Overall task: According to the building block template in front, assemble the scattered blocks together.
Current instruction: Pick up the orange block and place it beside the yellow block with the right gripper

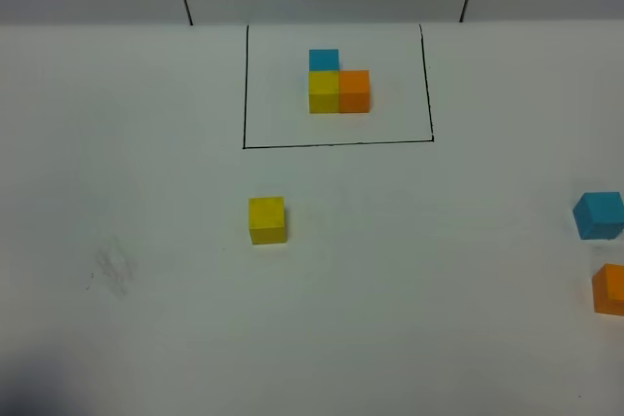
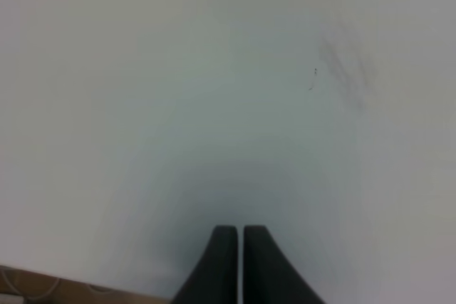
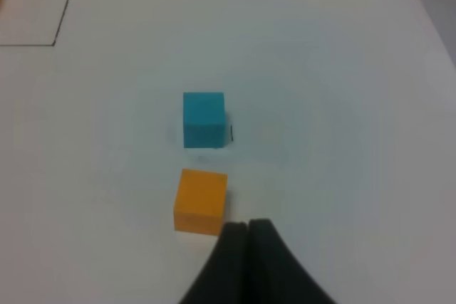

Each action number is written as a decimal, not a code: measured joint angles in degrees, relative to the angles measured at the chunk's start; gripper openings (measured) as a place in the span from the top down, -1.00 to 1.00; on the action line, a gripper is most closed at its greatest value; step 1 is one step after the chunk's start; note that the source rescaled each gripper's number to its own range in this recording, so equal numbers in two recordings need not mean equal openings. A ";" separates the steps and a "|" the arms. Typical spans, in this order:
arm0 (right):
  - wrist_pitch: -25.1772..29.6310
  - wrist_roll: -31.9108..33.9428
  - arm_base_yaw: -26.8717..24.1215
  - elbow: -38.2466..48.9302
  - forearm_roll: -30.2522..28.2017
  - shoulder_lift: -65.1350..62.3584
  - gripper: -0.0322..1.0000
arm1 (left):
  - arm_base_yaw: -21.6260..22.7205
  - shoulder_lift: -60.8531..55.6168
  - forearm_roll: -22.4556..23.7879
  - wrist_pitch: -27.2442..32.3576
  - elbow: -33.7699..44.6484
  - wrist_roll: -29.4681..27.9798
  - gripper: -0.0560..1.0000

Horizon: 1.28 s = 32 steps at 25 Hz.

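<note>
While matte yellow cube (image 1: 266, 219) sits alone, black-framed L-shaped trio (image 1: 338, 91)

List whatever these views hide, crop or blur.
Loose orange cube: exterior high, right side cropped by the frame edge.
Template's blue cube: exterior high, front face hidden behind the yellow one.
Left gripper and right gripper: wrist views, only fingers show; frame edge cuts the rest.
Table smudge: left wrist, blurred.

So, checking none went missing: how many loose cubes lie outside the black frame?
3. The yellow cube in front of the frame; the blue cube and orange cube apart at far right, orange cropped. None seems hidden.
</note>
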 joint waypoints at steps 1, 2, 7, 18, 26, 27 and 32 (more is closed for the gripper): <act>0.00 0.00 0.00 0.00 0.00 0.00 0.94 | -0.22 -0.05 0.10 0.00 0.00 0.00 0.89; 0.00 0.00 0.00 0.00 0.00 0.00 0.94 | -0.76 -0.05 0.16 0.00 0.00 0.00 0.89; 0.00 0.00 0.00 0.00 0.00 0.00 0.94 | -5.75 -0.05 0.21 0.00 0.00 0.00 0.89; 0.00 0.00 0.00 0.00 0.00 0.00 0.94 | -10.63 -7.54 0.21 0.00 0.17 0.00 0.89; 0.00 0.00 0.00 0.00 0.00 0.00 0.94 | -13.71 -15.45 0.21 0.05 0.17 0.22 0.89; 0.00 0.00 0.00 0.00 0.00 0.00 0.94 | -13.71 -15.93 0.21 0.05 0.17 0.43 0.89; 0.00 0.00 0.00 0.00 0.00 0.00 0.94 | -13.83 -18.46 0.11 0.05 0.29 1.17 0.89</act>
